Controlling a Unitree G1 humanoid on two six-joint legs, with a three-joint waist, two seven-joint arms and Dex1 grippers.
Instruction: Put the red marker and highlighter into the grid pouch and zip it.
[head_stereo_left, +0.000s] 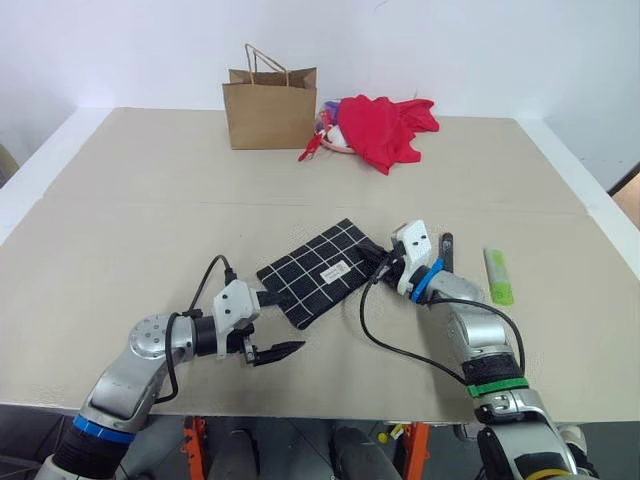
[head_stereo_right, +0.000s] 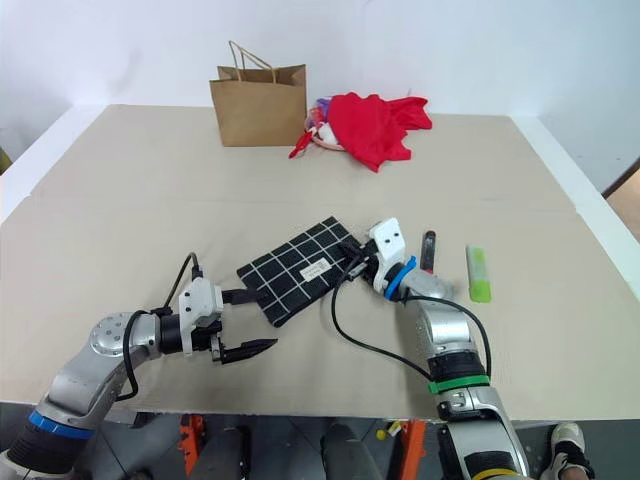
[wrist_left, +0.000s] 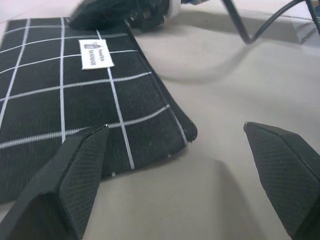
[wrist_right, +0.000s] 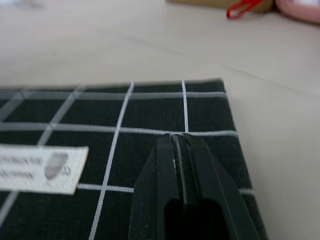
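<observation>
Right gripper (wrist_right: 182, 150) sits pressed shut, nothing between its fingers, over the grid pouch (head_stereo_left: 318, 270) lying flat mid-table. Left gripper (wrist_left: 175, 150) gapes wide and empty at the pouch's near corner. Red marker (head_stereo_left: 447, 250) and highlighter (head_stereo_left: 498, 275) lie on the table just right of the right arm.

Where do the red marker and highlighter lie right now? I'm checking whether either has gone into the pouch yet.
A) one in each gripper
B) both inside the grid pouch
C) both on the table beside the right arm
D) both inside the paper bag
C: the red marker and the highlighter lie on the table beside the right arm, outside the grid pouch.
</observation>
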